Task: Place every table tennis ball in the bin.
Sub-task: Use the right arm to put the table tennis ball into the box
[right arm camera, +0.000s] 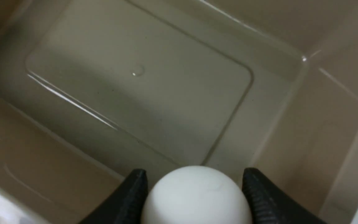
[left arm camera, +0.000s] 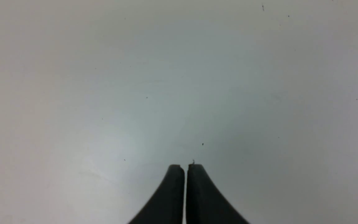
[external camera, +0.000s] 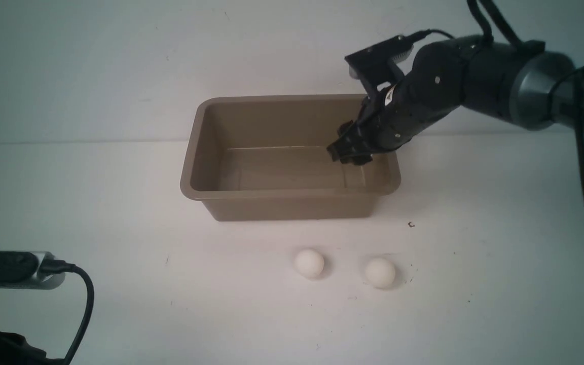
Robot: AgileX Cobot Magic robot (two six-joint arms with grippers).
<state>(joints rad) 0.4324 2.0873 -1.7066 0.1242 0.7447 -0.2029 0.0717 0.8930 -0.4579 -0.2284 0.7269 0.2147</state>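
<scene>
Right gripper [external camera: 349,152] is clamped on a ball [right arm camera: 196,196] inside the bin's [external camera: 292,208] right end; left gripper [left arm camera: 185,168] is pinched together.

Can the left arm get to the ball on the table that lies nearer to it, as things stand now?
Probably yes. Only bare table lies between the left tool and the nearer ball, and that tool is shut on nothing. The right tool holds a second ball over the bin, out of the way.
</scene>
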